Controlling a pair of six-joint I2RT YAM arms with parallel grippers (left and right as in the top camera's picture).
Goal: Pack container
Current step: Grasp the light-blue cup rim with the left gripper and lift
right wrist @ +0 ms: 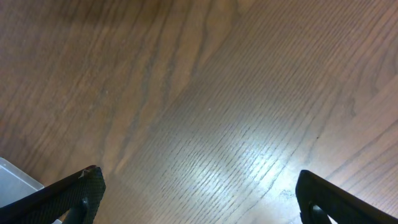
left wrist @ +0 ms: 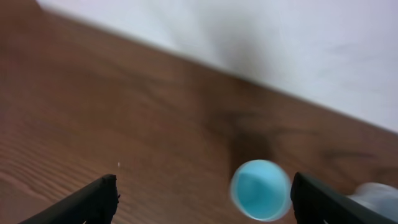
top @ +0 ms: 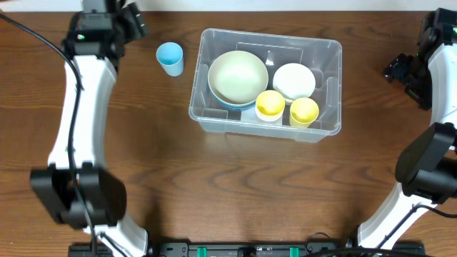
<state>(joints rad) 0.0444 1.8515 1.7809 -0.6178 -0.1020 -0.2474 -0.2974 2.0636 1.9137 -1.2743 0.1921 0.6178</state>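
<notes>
5 pieces already sit in the container (top: pixel 323 46) in the overhead view: a pale green bowl (top: pixel 238 76) nested in a blue bowl (top: pixel 230 104), a white bowl (top: pixel 293 80) and 2 yellow cups (top: pixel 270 103). The container stands at the middle of the table (top: pixel 214 185), and a blue cup (top: pixel 170 57) stands upright just beside its left wall, outside it. The left gripper (top: pixel 132 20) is at the far left corner and the right gripper (top: pixel 397 69) is off to the right, both well apart from the container.

The clear plastic probably makes it light, with smooth, slippery walls that may flex, so the rounded rim on a short side looks like the best hold (the loose contents would likely slide if it tips). No writing on it can be read.

In the left wrist view the left gripper (left wrist: pixel 204 180) has its jaws spread wide and empty, with the blue cup (left wrist: pixel 260 189) on the table beyond them.

In the right wrist view the right gripper (right wrist: pixel 199 174) is also spread wide over bare wood, holding nothing. A corner of the container (right wrist: pixel 12 174) shows at the lower left.
</notes>
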